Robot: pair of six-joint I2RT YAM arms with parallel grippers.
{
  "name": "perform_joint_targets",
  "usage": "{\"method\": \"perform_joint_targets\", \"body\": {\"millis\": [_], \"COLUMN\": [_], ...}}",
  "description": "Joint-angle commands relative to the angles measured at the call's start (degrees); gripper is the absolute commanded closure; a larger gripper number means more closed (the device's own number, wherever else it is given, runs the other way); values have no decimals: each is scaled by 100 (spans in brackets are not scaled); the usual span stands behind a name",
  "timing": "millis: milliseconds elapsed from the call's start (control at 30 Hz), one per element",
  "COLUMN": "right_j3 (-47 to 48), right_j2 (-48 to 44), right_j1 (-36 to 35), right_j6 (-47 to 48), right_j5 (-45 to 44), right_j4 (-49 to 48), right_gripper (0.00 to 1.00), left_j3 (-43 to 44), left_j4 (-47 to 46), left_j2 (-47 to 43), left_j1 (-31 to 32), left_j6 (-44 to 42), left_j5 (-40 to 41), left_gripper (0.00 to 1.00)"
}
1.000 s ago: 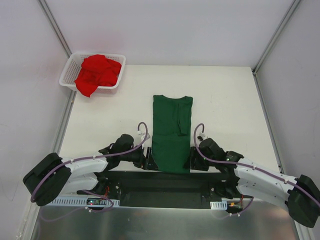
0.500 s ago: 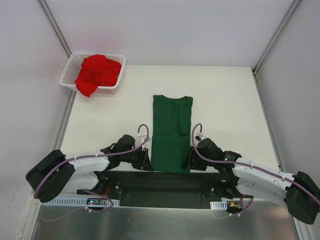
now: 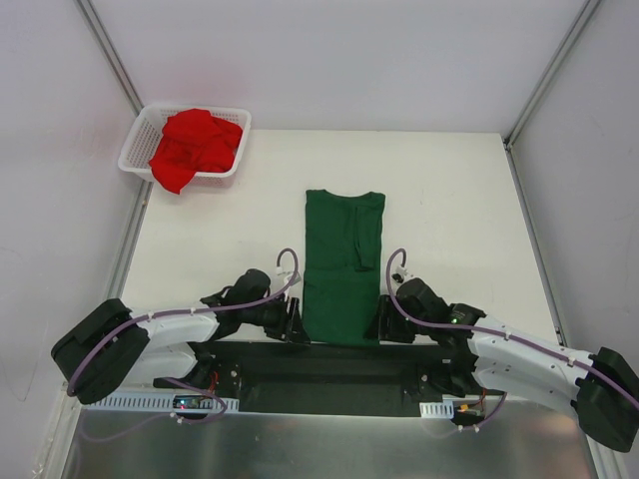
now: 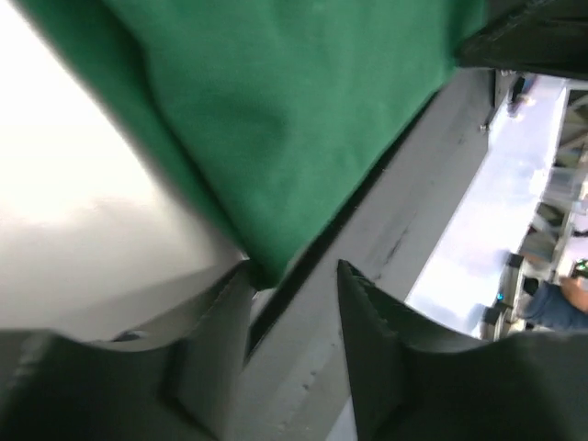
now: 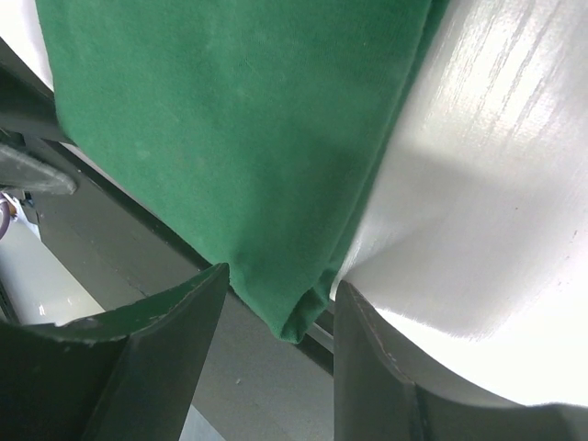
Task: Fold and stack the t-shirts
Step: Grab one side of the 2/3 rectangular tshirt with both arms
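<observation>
Evidently mid-fold: the red t-shirt (image 3: 195,145) sat heaped in the basket (image 3: 133,152), far left. The left gripper (image 3: 295,321), jaws parted, straddled a near corner of the flat green t-shirt (image 3: 342,269); the right gripper (image 3: 382,321) did likewise. Next, I judged, both needed to pinch together.

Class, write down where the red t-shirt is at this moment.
In the top view, the red t-shirt is heaped in the white mesh basket at the far left corner of the table, apart from the green t-shirt lying mid-table.

Top camera: above and behind me, looking down on whole table (image 3: 449,200). Wrist cameras: close in on near corners of green t-shirt (image 3: 342,269), shared with top view.
</observation>
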State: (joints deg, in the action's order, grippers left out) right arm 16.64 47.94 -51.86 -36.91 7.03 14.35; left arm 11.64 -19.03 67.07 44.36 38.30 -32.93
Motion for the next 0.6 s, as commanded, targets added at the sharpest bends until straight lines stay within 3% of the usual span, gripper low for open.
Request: {"method": "perform_joint_targets", "body": {"millis": [0, 567], "right_j3": [-39, -12], "right_j2": [-4, -4], "right_j1": [-35, -35], "right_j6": [-19, 25], "right_j5": [-158, -149], "right_j4": [288, 305], "right_gripper": [46, 46], "left_j3": [-39, 216], "left_j4": [408, 312], "left_j2": [-45, 438], "left_j1": [55, 47], "left_j6": [-165, -201], "left_j5": [313, 770], "left_gripper": [45, 52]}}
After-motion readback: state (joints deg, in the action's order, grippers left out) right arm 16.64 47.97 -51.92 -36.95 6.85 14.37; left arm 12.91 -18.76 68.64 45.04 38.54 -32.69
